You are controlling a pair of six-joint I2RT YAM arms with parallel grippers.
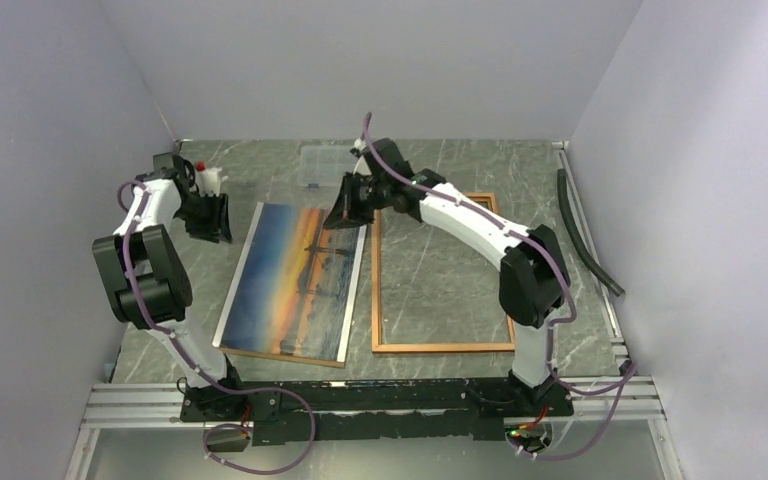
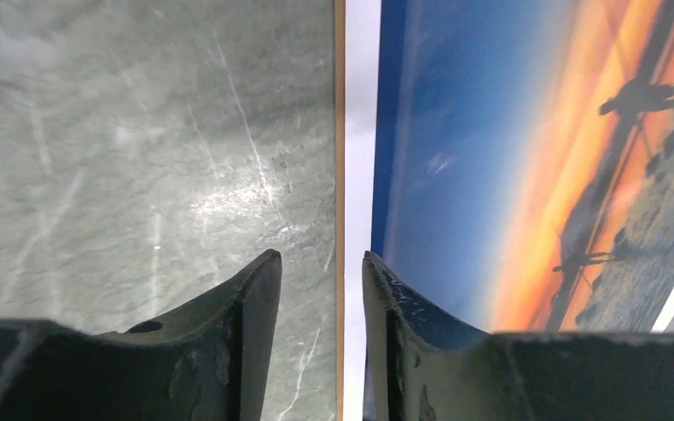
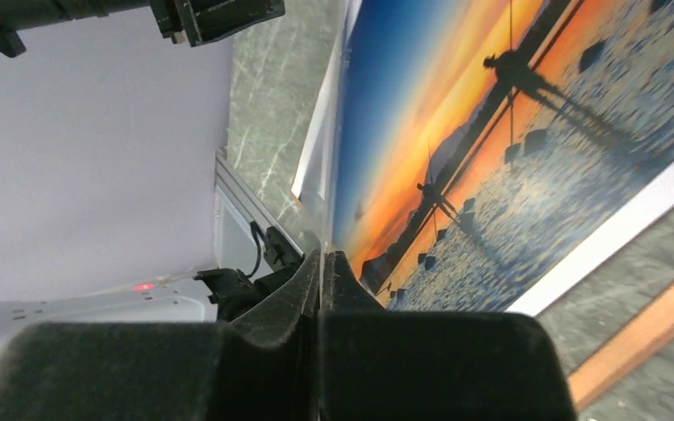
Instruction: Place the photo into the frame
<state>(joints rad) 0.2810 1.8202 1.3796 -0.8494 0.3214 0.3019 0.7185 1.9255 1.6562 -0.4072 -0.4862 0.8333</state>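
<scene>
Clamping the right gripper point(image 1: 348, 215) on a clear plastic sheet above the photo point(image 1: 295, 280), fingers pressed together on the thin sheet right at its edge. Resting the photo picture side up on a brown backing board point(image 1: 280, 354), with only a thin strip of board showing along the 6 and 9 o'clock edges. Hovering the left gripper point(image 1: 210, 220) with jaws apart over the photo's 9 o'clock edge near the 11 o'clock corner, straddling the white border and board edge, one finger above the bare marble table point(image 1: 460, 180). Lying flat at 3 o'clock of the photo, the frame point(image 1: 440, 347), its rail just beside the photo's right edge. Leaving open tabletop at 12 o'clock, short of a clear plastic box point(image 1: 320, 165).
</scene>
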